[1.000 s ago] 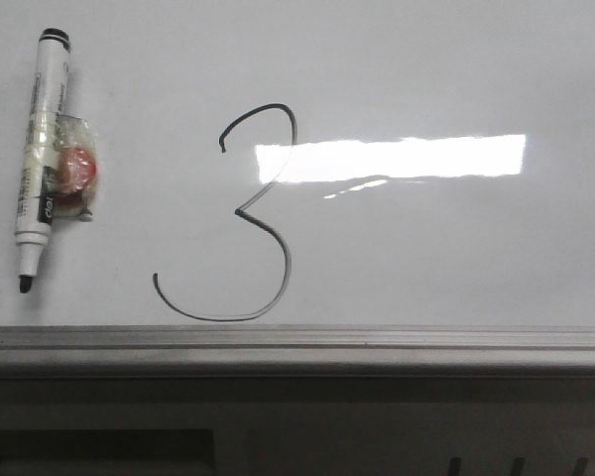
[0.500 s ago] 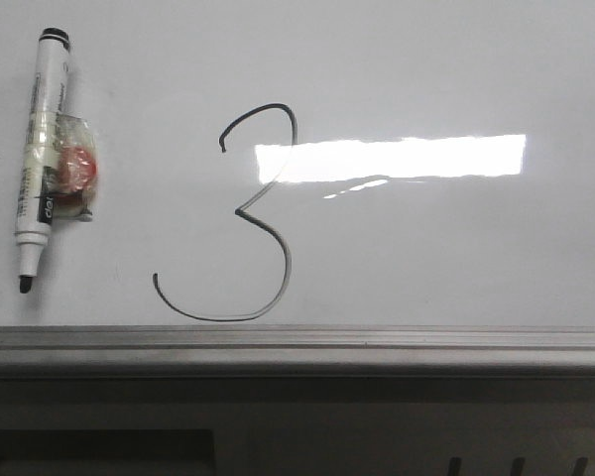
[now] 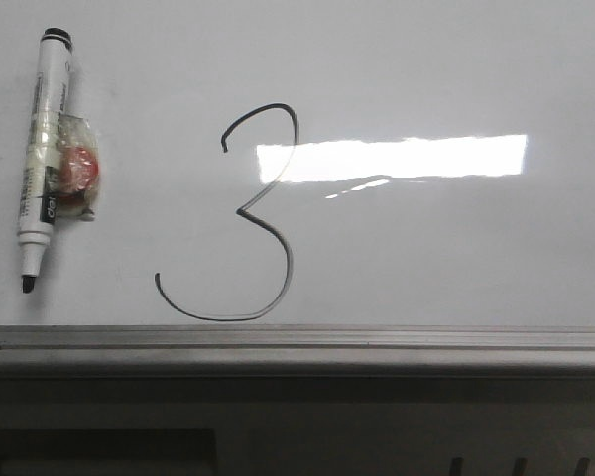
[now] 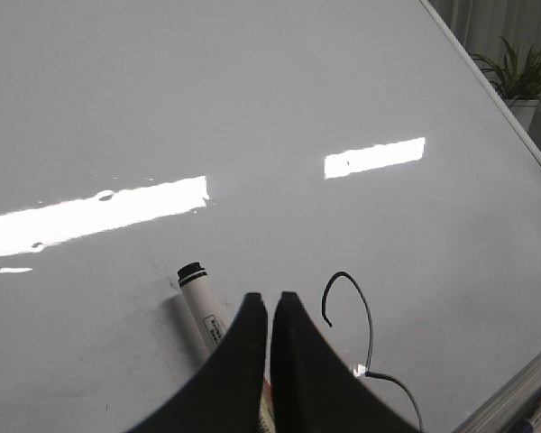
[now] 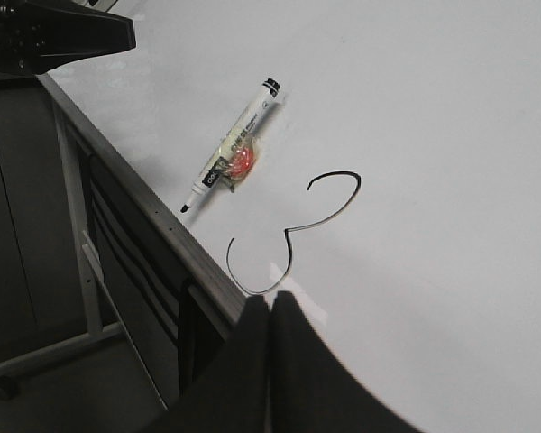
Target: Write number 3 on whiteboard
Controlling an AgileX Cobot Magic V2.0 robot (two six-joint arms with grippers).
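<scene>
Both fingers [image 4: 270, 311] closed, number 3 [image 3: 248, 218] on whiteboard [image 3: 456, 69]

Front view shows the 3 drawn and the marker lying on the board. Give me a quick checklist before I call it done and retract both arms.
1. Number 3 complete, both curves joined: ok.
2. Marker released, lying on the whiteboard left of the 3: ok.
3. Marker capped: not ok, tip exposed.
4. Left gripper shut, holding nothing: ok.
5. Right gripper shut, holding nothing: ok.
6. Ink smudged: cannot tell under the glare.

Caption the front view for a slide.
Finished black number 3 on the whiteboard, uncapped marker lying to its left.
</scene>
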